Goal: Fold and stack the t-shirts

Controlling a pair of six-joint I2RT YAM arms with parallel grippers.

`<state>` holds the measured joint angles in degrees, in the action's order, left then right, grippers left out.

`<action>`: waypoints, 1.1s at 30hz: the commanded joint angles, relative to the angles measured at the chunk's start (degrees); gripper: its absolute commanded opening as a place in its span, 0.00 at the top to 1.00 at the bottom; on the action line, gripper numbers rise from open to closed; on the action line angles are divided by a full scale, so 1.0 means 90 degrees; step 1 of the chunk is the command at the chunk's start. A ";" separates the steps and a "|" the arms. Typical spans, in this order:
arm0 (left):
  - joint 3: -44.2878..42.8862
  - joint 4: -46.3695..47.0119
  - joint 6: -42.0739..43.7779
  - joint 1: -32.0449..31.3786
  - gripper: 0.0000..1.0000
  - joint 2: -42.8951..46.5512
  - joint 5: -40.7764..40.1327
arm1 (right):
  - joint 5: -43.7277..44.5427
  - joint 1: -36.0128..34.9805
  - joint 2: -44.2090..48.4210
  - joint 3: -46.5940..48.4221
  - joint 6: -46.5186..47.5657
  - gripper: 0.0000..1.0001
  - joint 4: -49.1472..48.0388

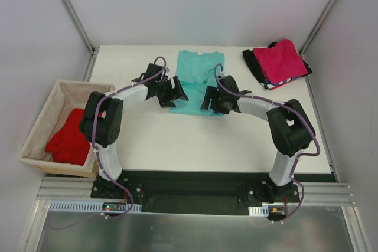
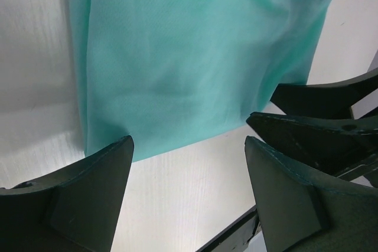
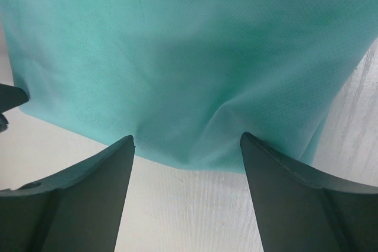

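A teal-green t-shirt (image 1: 198,72) lies flat at the back middle of the table, its hem toward the arms. My left gripper (image 1: 179,94) hovers open at the hem's left corner, and the cloth edge (image 2: 195,57) sits just beyond its empty fingertips (image 2: 188,143). At the hem's right part my right gripper (image 1: 207,98) stands open too, with the hem (image 3: 189,45) lying between its fingertips (image 3: 186,140) and nothing pinched. A magenta-pink t-shirt (image 1: 284,60) tops a folded stack at the back right, over a striped one (image 1: 273,85) and a black one (image 1: 253,63). A bright red t-shirt (image 1: 68,137) lies crumpled in the basket.
The tan wicker basket (image 1: 41,122) stands off the table's left edge. Grey walls and metal posts close in the back and both sides. The two grippers are close together, and the right one's fingers (image 2: 319,95) show in the left wrist view.
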<state>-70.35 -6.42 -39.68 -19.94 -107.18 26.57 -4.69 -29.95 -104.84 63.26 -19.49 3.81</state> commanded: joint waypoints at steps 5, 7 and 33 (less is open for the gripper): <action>0.0316 0.0058 -0.0064 -0.0137 0.24 0.0229 0.0124 | 0.0179 0.0057 0.0164 -0.0106 0.0065 0.23 0.0523; 0.0345 0.0068 -0.0083 -0.0147 0.24 0.0171 0.0153 | 0.0179 0.0057 0.0164 -0.0096 0.0065 0.23 0.0533; 0.1732 0.0644 -0.0259 -0.0264 0.25 0.0139 -0.0061 | 0.0013 -0.0265 0.0857 -0.1307 -0.0042 0.23 0.0348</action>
<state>-60.01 3.81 -42.70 -21.10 -107.31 28.64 -4.56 -30.94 -97.58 54.30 -19.46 3.14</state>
